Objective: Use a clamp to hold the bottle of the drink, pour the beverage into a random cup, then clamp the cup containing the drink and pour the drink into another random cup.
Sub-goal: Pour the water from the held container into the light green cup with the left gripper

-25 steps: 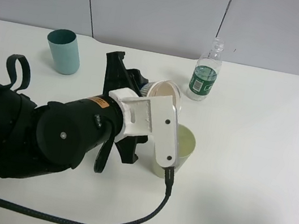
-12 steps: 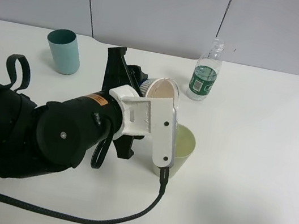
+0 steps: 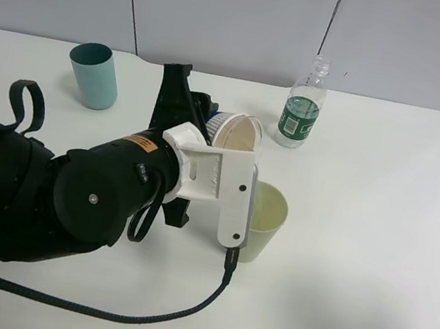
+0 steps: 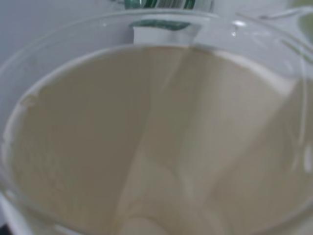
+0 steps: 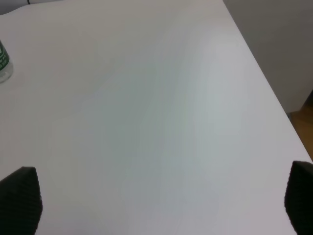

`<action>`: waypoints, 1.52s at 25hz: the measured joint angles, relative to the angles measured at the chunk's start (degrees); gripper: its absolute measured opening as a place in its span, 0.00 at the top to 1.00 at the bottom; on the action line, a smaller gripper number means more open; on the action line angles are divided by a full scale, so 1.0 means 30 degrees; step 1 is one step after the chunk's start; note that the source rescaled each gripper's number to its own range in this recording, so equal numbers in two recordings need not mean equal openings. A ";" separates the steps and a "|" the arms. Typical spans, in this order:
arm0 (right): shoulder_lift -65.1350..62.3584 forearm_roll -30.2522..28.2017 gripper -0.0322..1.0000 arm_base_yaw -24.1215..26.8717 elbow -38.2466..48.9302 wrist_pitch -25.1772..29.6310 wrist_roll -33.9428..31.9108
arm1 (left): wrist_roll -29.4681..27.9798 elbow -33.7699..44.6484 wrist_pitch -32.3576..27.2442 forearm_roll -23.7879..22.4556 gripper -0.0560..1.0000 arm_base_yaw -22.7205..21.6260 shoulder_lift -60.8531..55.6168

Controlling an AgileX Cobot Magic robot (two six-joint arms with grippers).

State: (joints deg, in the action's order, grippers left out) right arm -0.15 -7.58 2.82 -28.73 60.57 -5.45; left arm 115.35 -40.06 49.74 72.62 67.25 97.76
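My left gripper [image 3: 207, 122] is shut on the blue-sleeved white paper cup [image 3: 236, 132], holding it tipped on its side above the table. The cup's mouth faces right, just above and left of the pale yellow-green cup [image 3: 266, 220], which stands upright. In the left wrist view the held cup's cream inside [image 4: 156, 142] fills the frame, and I cannot make out any liquid in it. The bottle [image 3: 301, 109] stands uncapped at the back; its green label [image 4: 161, 4] shows past the cup's rim. My right gripper [image 5: 159, 205] is open over bare table, its fingertips [image 5: 19, 200] far apart.
A teal cup [image 3: 94, 76] stands at the back left. The white table [image 3: 376, 241] ends at a right-hand edge [image 5: 274, 98] with floor beyond. The left arm's black bulk and its cable [image 3: 94, 311] cover the front left. The bottle's side [image 5: 3, 63] shows in the right wrist view.
My left wrist has turned and drawn slightly left, swinging the white camera mount off the yellow-green cup and showing more of that cup. The held cup stays tipped. The right gripper is unchanged.
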 joint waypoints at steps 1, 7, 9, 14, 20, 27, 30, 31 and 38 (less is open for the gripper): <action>0.0000 0.0000 0.00 0.0000 0.0000 0.0000 0.0000 | 0.0076 0.0000 0.0061 -0.0040 0.89 0.0000 0.0000; 0.0000 0.0000 0.00 0.0000 0.0000 0.0000 0.0000 | 0.0552 0.0000 0.0270 -0.0408 0.89 0.0000 0.0000; 0.0000 0.0000 0.00 0.0000 0.0000 0.0000 0.0000 | 0.0552 0.0000 0.0270 -0.0597 0.89 0.0000 0.0000; 0.0000 0.0000 0.00 0.0000 0.0000 0.0000 0.0000 | 0.0678 0.0000 0.0270 -0.1206 0.89 0.0000 0.0000; 0.0000 0.0000 0.00 0.0000 0.0000 0.0000 0.0000 | 0.0994 0.0000 0.0411 -0.2151 0.89 0.0000 0.0000; 0.0000 0.0000 0.00 0.0000 0.0000 0.0000 0.0000 | 0.1812 0.0000 0.0586 -0.3036 0.89 0.0000 0.0000; 0.0000 0.0000 0.00 0.0000 0.0000 0.0000 0.0000 | 0.2559 0.0000 0.0586 -0.3197 0.89 0.0000 0.0000; 0.0000 0.0000 0.00 0.0000 0.0000 0.0000 0.0000 | 0.2785 0.0000 0.0586 -0.3279 0.89 0.0000 0.0000; 0.0000 0.0000 0.00 0.0000 0.0000 0.0000 0.0000 | 0.3766 0.0000 0.0855 -0.4018 0.89 0.0000 0.0000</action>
State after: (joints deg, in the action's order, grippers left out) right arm -0.15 -7.58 2.82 -28.73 60.57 -5.45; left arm 126.65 -40.06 52.30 60.56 67.25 97.76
